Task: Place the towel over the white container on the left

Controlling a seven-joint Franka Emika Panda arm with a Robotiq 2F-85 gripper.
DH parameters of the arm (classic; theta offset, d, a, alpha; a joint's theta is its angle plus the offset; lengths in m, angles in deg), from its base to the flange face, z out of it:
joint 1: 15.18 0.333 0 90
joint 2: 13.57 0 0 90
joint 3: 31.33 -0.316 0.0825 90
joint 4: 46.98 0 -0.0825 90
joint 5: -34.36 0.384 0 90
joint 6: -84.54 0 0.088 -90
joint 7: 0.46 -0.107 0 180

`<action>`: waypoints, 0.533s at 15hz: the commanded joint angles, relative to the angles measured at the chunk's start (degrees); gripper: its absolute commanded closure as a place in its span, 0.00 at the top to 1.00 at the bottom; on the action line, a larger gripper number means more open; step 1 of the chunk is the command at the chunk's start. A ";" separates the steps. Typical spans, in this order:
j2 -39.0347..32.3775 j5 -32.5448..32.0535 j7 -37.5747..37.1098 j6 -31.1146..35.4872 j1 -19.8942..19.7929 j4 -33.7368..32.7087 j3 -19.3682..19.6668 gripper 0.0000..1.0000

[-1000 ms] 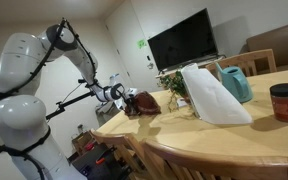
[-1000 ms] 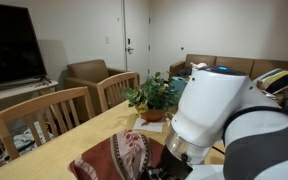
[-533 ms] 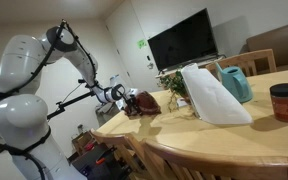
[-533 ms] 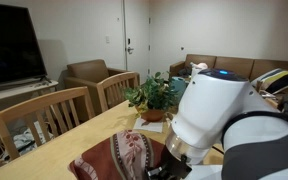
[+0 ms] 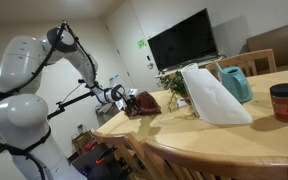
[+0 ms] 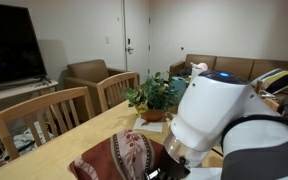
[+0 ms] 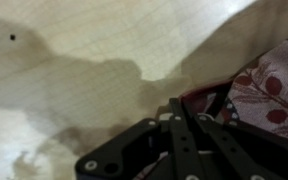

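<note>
Now the towel looks gripped, but nothing is carried yet

Only the first step looks done. In the wrist view the gripper (image 7: 174,104) has its jaws closed together. Their tips meet the dark edge of the towel (image 7: 274,92), so I judge that a thin fold of cloth is pinched between them. The fold itself is in shadow and I cannot see it clearly. In an exterior view the gripper (image 5: 123,97) is low at the end of the table (image 5: 239,140) nearest the robot. It touches the towel (image 5: 147,102), which rests on the wood and is not lifted. In an exterior view the towel (image 6: 124,157) lies in front of the plant (image 6: 154,96), partly hidden by the robot body.

Most of the task is left: to lift the towel, to carry it to the container, and to spread it over the top. The container I cannot find in any picture. A big white slanted object (image 5: 214,95), a jug (image 5: 237,83) and a jar (image 5: 285,102) stand further along the table, well apart from the towel, but none of them is a small white tub. It may be hidden behind the arm or outside the frames.
</note>
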 commanded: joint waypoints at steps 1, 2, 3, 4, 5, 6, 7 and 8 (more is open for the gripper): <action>0.56 1.80 -0.06 1.72 0.11 0.75 -0.29 0.00; 1.29 2.06 -0.24 2.09 0.51 1.77 0.01 0.01; 1.83 2.31 0.00 2.60 0.40 2.56 -0.23 0.01; 2.51 2.57 -0.01 3.00 0.66 3.68 -0.14 0.01; 2.91 2.91 -0.41 3.42 1.47 4.54 0.47 0.01; 3.66 3.08 -0.03 3.97 1.63 5.90 0.23 0.01; 4.35 3.30 0.09 4.96 2.28 7.32 0.49 0.01; 5.06 3.61 -0.37 6.25 4.05 9.06 1.77 0.01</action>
